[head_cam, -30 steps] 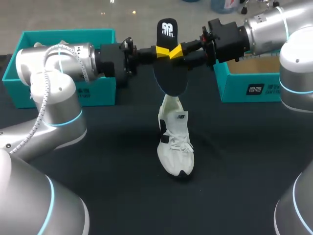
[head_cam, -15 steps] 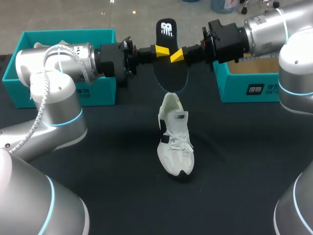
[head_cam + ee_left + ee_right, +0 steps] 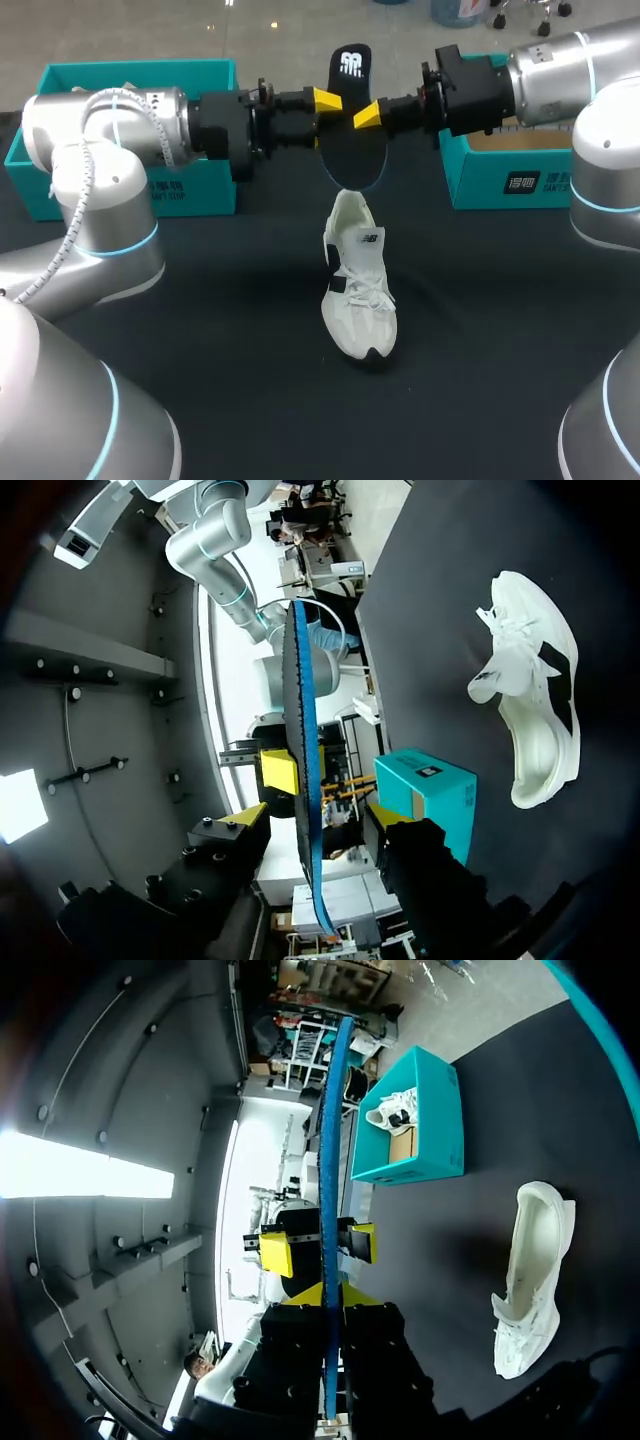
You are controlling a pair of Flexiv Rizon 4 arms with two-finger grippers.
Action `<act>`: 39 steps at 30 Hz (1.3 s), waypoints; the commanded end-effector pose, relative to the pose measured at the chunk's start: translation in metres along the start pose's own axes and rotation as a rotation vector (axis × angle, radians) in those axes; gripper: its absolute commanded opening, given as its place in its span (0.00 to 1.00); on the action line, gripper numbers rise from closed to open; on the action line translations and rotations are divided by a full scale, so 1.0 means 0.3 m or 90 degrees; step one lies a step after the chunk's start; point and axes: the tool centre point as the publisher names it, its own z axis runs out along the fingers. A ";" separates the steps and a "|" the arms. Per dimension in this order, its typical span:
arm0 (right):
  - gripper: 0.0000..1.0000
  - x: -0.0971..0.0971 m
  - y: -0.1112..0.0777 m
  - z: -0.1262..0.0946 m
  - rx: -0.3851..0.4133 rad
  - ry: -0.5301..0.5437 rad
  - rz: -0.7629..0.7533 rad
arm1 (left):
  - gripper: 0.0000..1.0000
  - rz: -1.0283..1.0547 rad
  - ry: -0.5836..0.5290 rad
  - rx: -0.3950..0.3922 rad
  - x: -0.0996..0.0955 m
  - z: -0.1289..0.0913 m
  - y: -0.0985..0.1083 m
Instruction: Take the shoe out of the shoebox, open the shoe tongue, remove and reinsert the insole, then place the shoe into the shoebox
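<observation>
The black insole (image 3: 352, 130) hangs upright in the air above the white shoe (image 3: 358, 290), which lies on the dark table. My right gripper (image 3: 367, 114) comes in from the right and is shut on the insole's edge; in the right wrist view the insole (image 3: 330, 1140) stands edge-on, clamped in that gripper (image 3: 330, 1295). My left gripper (image 3: 328, 99) faces it from the left and is open. In the left wrist view its fingers (image 3: 315, 815) stand apart on either side of the insole (image 3: 300, 730). The shoe (image 3: 530, 710) rests on its sole, well below both grippers.
A teal shoebox (image 3: 130, 185) stands at the back left behind my left arm, with a second white shoe (image 3: 395, 1110) inside. Another teal shoebox (image 3: 510, 175), open, stands at the back right under my right arm.
My right gripper closed on the insole, then my left gripper opened and let go of it. The insole shifted slightly to the right with the right gripper. The shoe has not moved.
</observation>
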 end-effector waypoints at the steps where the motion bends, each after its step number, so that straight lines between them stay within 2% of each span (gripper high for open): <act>1: 0.00 0.000 0.000 -0.021 -0.006 -0.010 -0.002 | 1.00 -0.015 0.045 0.071 -0.003 -0.086 0.018; 10: 0.00 -0.003 0.014 -0.081 -0.024 -0.029 -0.012 | 1.00 -0.036 0.150 0.173 0.022 -0.235 0.009; 15: 0.00 0.003 0.019 -0.098 -0.029 -0.035 -0.027 | 1.00 -0.051 0.201 0.198 0.061 -0.287 0.026; 17: 0.00 0.007 0.021 -0.100 -0.028 -0.035 -0.036 | 1.00 -0.046 0.220 0.187 0.082 -0.303 0.038; 18: 0.00 0.011 0.021 -0.101 -0.028 -0.035 -0.039 | 1.00 -0.047 0.228 0.199 0.092 -0.310 0.040; 23: 0.00 0.031 0.017 -0.107 -0.028 -0.037 -0.053 | 1.00 -0.048 0.262 0.197 0.161 -0.341 0.067; 30: 0.00 0.044 0.014 -0.116 -0.030 -0.041 -0.074 | 1.00 -0.013 0.312 0.203 0.223 -0.365 0.070; 35: 0.00 0.051 0.019 -0.112 -0.038 -0.030 -0.121 | 1.00 -0.049 0.345 0.231 0.285 -0.382 0.086; 36: 0.00 0.055 0.020 -0.107 -0.040 -0.027 -0.135 | 1.00 -0.078 0.346 0.221 0.295 -0.385 0.094; 39: 0.00 0.068 0.023 -0.095 -0.056 -0.022 -0.190 | 1.00 -0.078 0.346 0.221 0.295 -0.385 0.094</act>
